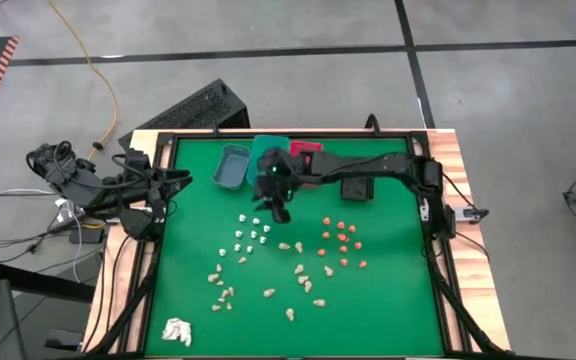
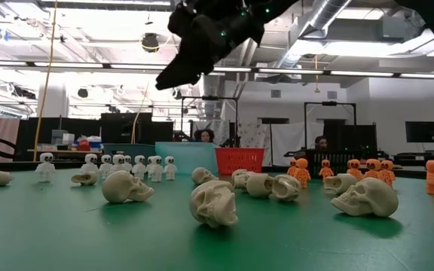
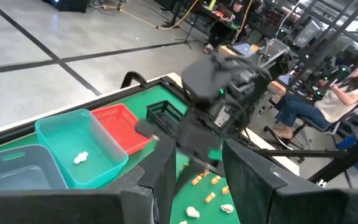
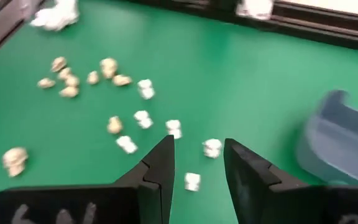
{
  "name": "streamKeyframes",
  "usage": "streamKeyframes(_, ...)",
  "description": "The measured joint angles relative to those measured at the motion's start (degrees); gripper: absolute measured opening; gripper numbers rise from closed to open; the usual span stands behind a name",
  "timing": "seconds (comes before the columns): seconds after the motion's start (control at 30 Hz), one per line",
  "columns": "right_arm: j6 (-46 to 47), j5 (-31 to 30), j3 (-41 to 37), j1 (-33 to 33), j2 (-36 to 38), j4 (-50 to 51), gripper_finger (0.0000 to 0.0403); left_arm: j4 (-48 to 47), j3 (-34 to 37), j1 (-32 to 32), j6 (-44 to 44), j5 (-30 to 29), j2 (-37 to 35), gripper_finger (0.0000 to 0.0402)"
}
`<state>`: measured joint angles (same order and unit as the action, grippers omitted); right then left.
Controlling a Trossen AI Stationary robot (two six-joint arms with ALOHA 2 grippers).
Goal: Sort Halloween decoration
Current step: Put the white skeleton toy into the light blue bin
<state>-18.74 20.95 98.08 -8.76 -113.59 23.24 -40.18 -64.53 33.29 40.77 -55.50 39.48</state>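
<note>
Several white skeleton pieces lie below open right claw.

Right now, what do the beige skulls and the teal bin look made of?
The beige skulls look like moulded hard plastic or resin: matte, with crisp sockets and soft highlights. The teal bin looks like thin, smooth plastic, slightly glossy, with a rolled rim. Neither can be confirmed by sight.

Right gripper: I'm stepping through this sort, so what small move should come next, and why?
Probably straight down. The right gripper hangs open and empty above the white figures, one lying between its fingers. One white piece already sits in the teal bin.
</note>
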Motion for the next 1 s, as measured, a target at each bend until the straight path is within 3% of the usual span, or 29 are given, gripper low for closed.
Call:
streamKeyframes(0.33, -4.0, -1.8, 0.0, 3.2, -0.1, 3.5, 0.0133, -0.5, 0.0, 0.0, 0.0, 0.9, 0.0, 0.0121)
streamKeyframes(1.0, -5.1, -3.3, 0.0, 3.9, -7.6, 4.3, 0.0133, -1.6, 0.0, 0.0, 0.2, 1.0, 0.0, 0.0121)
